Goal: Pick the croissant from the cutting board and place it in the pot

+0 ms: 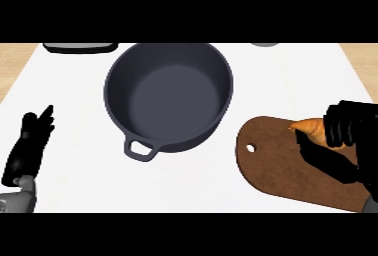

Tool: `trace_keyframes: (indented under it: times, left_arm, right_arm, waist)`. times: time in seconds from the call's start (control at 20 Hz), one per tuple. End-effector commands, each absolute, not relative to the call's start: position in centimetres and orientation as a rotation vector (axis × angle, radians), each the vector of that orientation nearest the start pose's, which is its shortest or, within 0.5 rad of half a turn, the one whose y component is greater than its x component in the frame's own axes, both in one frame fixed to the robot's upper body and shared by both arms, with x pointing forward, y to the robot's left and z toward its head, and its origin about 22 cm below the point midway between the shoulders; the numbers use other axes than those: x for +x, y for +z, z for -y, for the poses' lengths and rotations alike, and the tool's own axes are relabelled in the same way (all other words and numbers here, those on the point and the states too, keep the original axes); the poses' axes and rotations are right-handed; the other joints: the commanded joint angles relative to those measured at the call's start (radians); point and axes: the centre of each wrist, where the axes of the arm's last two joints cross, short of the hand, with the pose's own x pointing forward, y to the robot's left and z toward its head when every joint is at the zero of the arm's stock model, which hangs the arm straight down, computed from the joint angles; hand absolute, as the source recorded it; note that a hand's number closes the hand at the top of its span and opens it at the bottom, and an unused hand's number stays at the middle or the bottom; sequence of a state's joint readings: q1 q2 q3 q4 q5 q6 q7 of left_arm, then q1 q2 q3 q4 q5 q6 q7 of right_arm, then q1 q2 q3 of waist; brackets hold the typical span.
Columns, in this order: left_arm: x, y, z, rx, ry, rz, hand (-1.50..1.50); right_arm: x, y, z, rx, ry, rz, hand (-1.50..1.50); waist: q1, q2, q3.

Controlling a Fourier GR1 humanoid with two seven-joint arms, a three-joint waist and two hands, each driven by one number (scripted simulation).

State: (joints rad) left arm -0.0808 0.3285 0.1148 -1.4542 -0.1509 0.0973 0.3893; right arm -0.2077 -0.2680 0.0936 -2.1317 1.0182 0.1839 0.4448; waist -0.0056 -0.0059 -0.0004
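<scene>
A golden-brown croissant (313,129) sits at the right part of the brown cutting board (277,165), mostly covered by my right hand (353,127). That hand's fingers are curled round the croissant, with only its left tip showing. The dark grey oval pot (118,107) stands at the centre of the white counter, left of the board, with nothing inside and a loop handle (140,150) at its near end. My left hand (31,142) rests at the left edge, fingers straight and pointing up, holding nothing.
A dark tray-like object (80,47) lies at the back left edge of the counter. A small grey round object (265,44) shows at the back edge, right of the pot. Wooden floor borders the counter on both sides.
</scene>
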Motion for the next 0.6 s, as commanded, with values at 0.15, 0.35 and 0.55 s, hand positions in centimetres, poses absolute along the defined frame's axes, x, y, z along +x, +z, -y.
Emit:
trace_keyframes:
  times: [0.15,0.35,0.55]
  left_arm:
    - [26.7,1.6,-33.2,0.520,-0.110,1.140,0.00]
    - [25.6,3.4,-32.9,0.516,-0.113,1.153,0.00]
    - [26.4,3.2,-32.4,0.506,-0.118,1.151,0.00]
  right_arm:
    - [21.8,25.0,17.1,-1.229,0.694,1.869,1.50]
    - [21.7,26.4,13.4,-1.142,0.751,1.846,1.50]
    - [24.3,29.6,9.0,-1.069,0.812,1.776,1.50]
  waist:
    - [0.013,0.006,-0.001]
    - [0.017,0.003,0.000]
    - [0.025,0.004,-0.002]
